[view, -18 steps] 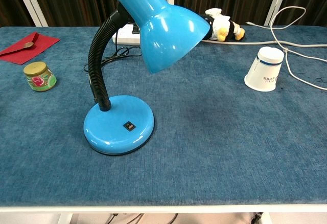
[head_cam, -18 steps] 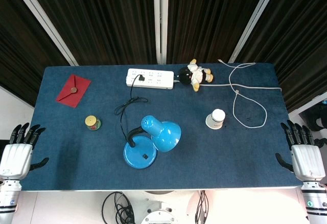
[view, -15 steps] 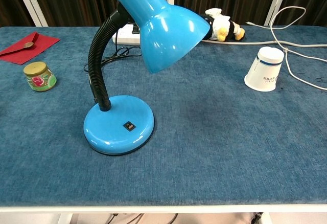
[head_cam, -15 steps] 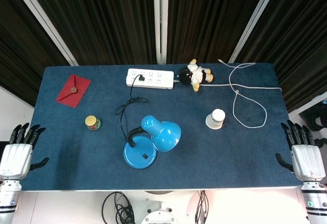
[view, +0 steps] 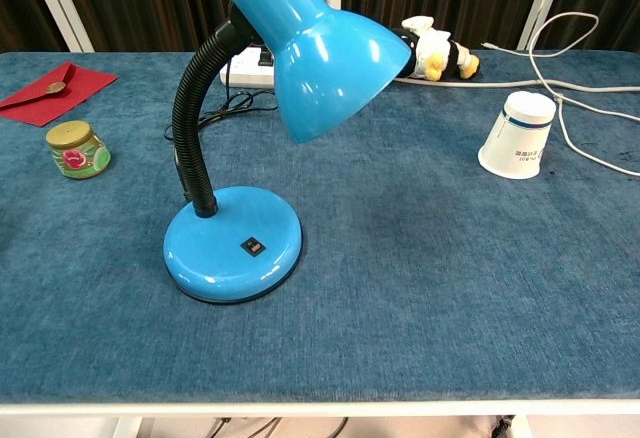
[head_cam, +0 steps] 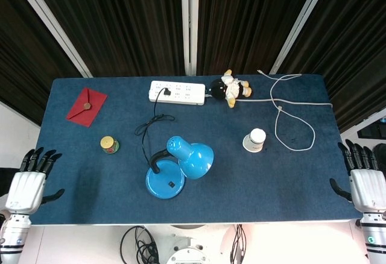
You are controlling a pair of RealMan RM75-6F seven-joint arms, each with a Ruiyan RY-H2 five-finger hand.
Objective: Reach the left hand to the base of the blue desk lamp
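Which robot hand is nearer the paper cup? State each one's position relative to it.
Right. The right robot hand sits off the table's right edge, right of the paper cup. The left robot hand is off the opposite edge, far left of the cup.

Head view: high above, looking almost straight down; takes in the whole blue table point(head_cam: 289, 179), dark curtains beyond the far edge, floor and cables under the near edge. Left hand point(head_cam: 27, 185) and right hand point(head_cam: 367, 185) sit at its bottom corners.

Chest view: low, close to the near table edge, facing across the top toward the curtains; table ends are cropped.

Shared: lamp point(head_cam: 181, 166) point(view: 290, 88), small jar point(head_cam: 109, 144) point(view: 76, 149), paper cup point(head_cam: 254, 140) point(view: 520, 135), red envelope point(head_cam: 86, 106) point(view: 45, 92), plush toy point(head_cam: 229, 88) point(view: 436, 49).
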